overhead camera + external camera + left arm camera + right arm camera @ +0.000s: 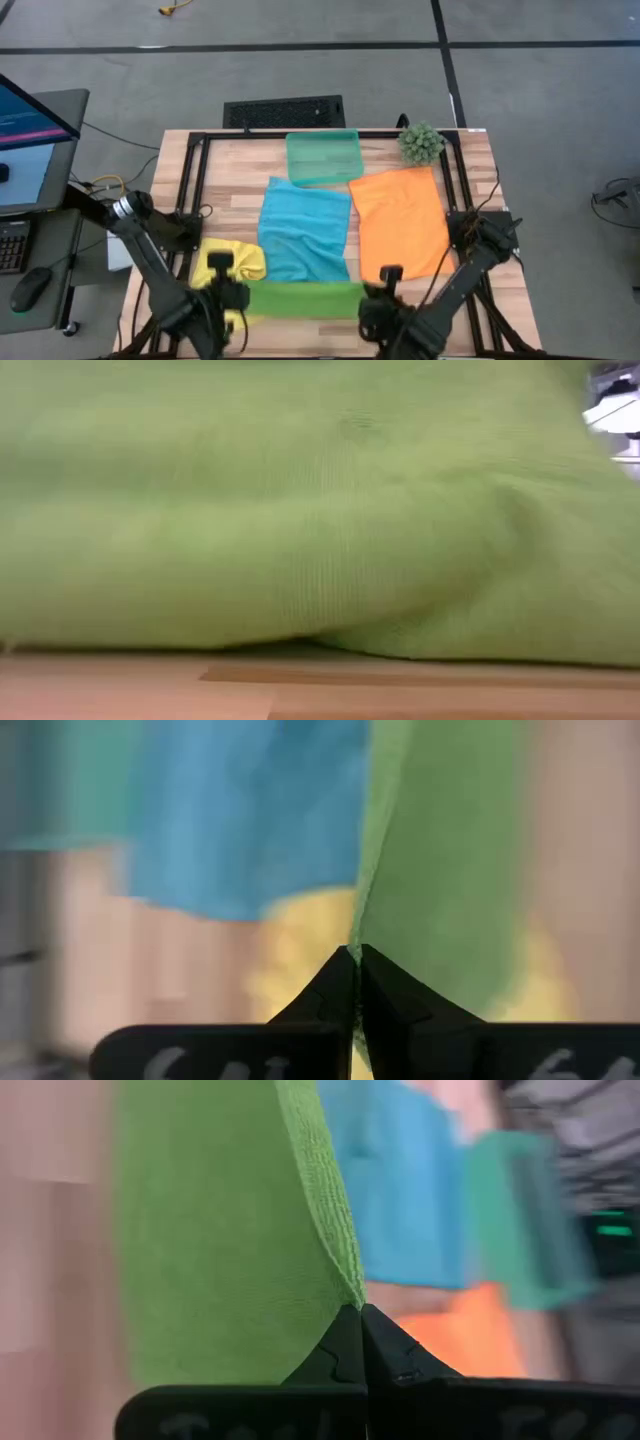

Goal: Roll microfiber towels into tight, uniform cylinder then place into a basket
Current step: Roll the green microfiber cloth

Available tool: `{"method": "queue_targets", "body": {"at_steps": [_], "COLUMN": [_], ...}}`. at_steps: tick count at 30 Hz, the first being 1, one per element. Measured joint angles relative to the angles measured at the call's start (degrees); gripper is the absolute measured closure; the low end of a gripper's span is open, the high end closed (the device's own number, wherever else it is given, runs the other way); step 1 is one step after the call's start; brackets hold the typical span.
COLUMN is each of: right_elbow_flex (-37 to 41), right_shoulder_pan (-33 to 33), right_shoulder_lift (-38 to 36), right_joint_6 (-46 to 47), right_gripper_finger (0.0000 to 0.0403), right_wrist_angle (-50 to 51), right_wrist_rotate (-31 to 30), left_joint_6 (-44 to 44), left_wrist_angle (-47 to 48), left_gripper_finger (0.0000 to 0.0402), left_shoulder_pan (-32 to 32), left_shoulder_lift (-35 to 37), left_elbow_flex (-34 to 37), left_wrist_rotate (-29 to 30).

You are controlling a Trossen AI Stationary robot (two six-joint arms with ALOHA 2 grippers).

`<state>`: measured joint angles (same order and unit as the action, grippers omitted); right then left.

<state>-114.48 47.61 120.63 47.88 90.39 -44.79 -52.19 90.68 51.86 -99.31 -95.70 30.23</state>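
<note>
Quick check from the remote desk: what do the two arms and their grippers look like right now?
Both arms are dark, jointed links. The left arm has a silvery metal joint near its base. The left gripper and right gripper have black, wedge-shaped fingers tapering to a point, above a black bar with pale lettering.

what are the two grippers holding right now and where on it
Both hold the green towel: the left gripper is shut on its left end edge, the right gripper on its right end edge.

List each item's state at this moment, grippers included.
green towel: open sheet held up off the table, pinched at both ends
left gripper: shut on green towel
right gripper: shut on green towel
blue towel: flat, unrolled
orange towel: flat, unrolled
yellow towel: crumpled
basket: empty
</note>
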Motion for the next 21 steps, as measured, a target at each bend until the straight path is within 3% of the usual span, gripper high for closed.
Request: {"method": "queue_targets", "body": {"at_steps": [3, 11, 21], "right_elbow_flex": [-0.38, 0.34, 0.64], "right_shoulder_pan": [-3.0, -12.51, -20.95], "right_shoulder_lift": [-2.1, -12.68, -23.14], "right_joint_6": [-8.7, -18.96, -22.17], "right_gripper_finger": [0.0401, 0.0401, 0.0401], "right_wrist_angle": [-1.07, -0.27, -0.31], "right_wrist_rotate": [-2.16, -10.81, -10.76], "left_joint_6": [7.08, 18.26, 22.14], "left_wrist_angle": [-1.91, -2.61, -3.51], "left_gripper_finger": [0.0401, 0.0401, 0.0401], "left_shoulder_pan": [-3.42, -16.2, -24.62], "left_shoulder_lift": [4.61, 15.79, 26.25], "left_elbow_flex": [-0.43, -0.41, -0.48], "left_wrist_rotate": [5.07, 8.61, 16.14]}}
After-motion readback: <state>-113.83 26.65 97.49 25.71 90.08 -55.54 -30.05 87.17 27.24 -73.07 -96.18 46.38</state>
